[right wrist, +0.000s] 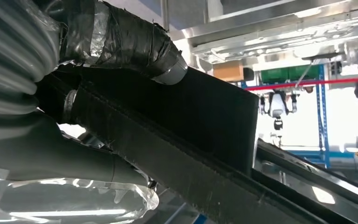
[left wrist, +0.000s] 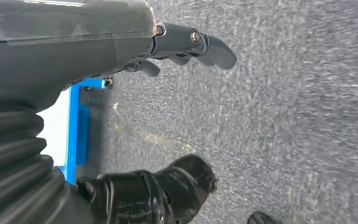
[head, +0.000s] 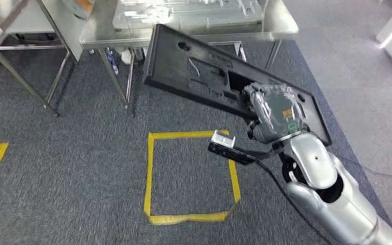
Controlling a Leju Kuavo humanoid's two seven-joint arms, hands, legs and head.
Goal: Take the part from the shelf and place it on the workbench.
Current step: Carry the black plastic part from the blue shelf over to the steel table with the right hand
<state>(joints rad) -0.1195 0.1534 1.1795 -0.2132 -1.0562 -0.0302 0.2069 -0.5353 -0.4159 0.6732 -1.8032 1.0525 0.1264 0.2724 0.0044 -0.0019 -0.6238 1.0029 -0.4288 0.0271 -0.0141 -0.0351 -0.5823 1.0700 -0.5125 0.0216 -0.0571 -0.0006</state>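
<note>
Now carrying | right hand (head: 274,113) clamped on panel (head: 204,71), held tilted in the air just short of the bench (head: 280,25), likely to clear its edge | left hand (left wrist: 186,44) hangs empty, fingers loosely apart

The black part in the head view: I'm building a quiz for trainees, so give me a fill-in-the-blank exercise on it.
1. The black part is held by the robot's ____ hand.
2. On the carpet below it, tape of ____ colour marks a square.
3. The metal table stands ____ the part.

Missing words: right; yellow; behind
</note>
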